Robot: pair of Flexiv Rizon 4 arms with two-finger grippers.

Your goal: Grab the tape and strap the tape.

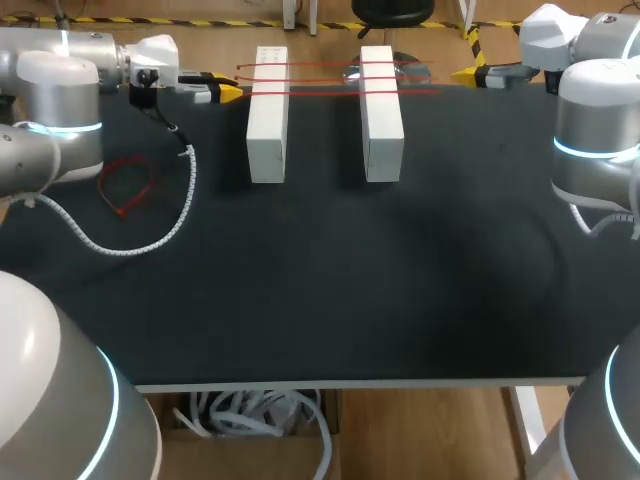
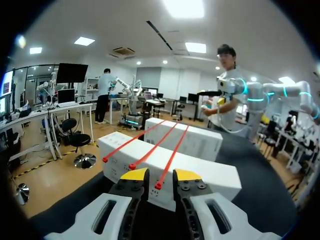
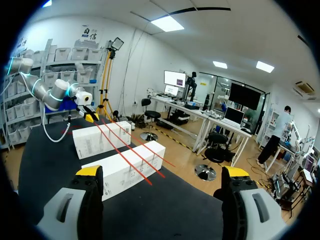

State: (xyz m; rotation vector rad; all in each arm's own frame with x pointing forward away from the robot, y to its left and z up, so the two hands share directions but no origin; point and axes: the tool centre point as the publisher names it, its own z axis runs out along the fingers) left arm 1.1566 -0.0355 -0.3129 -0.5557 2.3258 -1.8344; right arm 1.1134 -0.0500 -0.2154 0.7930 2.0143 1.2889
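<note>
Aim: my barely parted left pincer (image 2: 154,176) should pinch the head end of the nearest straight red band left of white rectangular block (image 1: 268,112); right pincer (image 3: 162,175) gapes.

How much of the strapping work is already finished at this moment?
Done: one red band lies closed into a loop on the table. In hand: nothing is gripped; the left gripper sits open around one band's end, and the right gripper is wide open. Left: the three straight, unfastened red bands across the two white boxes.
</note>
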